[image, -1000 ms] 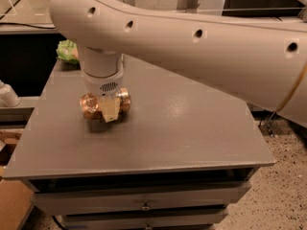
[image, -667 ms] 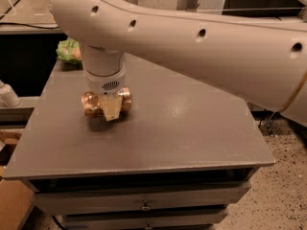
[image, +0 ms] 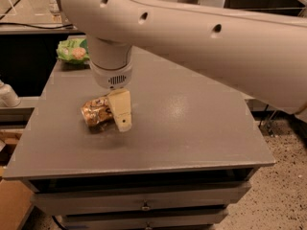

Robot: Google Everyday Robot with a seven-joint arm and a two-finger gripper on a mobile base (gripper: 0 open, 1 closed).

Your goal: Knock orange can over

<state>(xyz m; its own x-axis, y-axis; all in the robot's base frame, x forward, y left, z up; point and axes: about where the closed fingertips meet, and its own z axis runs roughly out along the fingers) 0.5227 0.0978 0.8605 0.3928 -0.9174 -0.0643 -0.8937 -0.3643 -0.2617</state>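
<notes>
Orange can lies on its side on counter, touching gripper and partly behind it, flatter than a second ago: reads as knocked over, task likely done; gripper opening: cannot tell.

Orange can: small, shiny orange-gold metal with dark and pale label marks
Pose: lying on its side, long axis roughly left to right
Place: left half of tabletop, nearer left edge, about midway between far and near edges
Claw: reaching down from above, against can's right end
</notes>
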